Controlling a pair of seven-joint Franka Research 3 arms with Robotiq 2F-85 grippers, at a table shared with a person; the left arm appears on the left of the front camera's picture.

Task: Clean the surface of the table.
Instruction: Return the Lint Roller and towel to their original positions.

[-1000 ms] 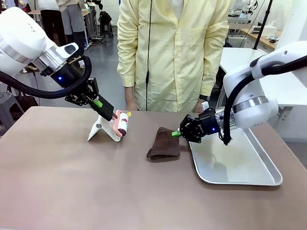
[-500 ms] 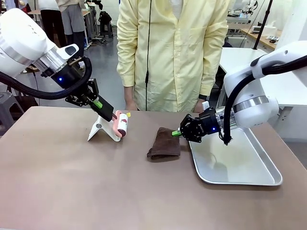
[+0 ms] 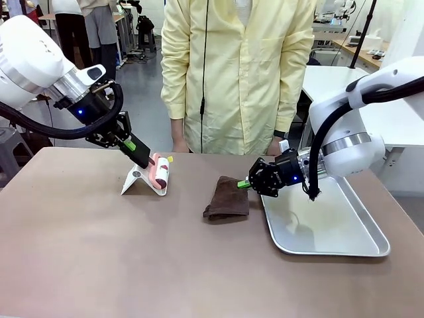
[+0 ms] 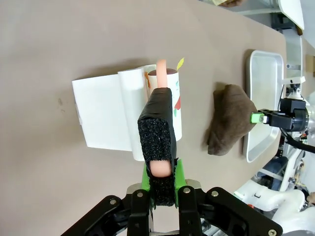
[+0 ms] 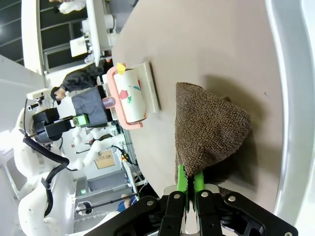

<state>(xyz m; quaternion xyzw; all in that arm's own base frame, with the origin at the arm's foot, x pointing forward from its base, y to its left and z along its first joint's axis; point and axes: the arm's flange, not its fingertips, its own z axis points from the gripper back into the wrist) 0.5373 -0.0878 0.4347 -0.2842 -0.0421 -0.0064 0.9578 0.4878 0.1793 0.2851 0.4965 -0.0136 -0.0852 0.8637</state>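
Jaws of the left gripper [image 3: 147, 161] clamp the pink-handled lint roller [image 3: 159, 173] above its white stand [image 3: 136, 180]. Right gripper [image 3: 244, 185] jaws pinch the crumpled brown cloth [image 3: 227, 198] on the matte brownish-taupe bench [image 3: 99, 252], beside a shiny silver metal tray [image 3: 331, 228].

A pink-handled lint roller [image 3: 161, 173] is leaning on a white stand [image 3: 140, 181]. A brown folded cloth [image 3: 227, 198] is lying just beside a shiny metal tray [image 3: 329, 228]. A person in a yellow coat [image 3: 238, 73] is standing behind.

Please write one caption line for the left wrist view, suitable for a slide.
Left pincer shut on a lint roller's pink handle over its white stand; brown cloth and tray beyond.
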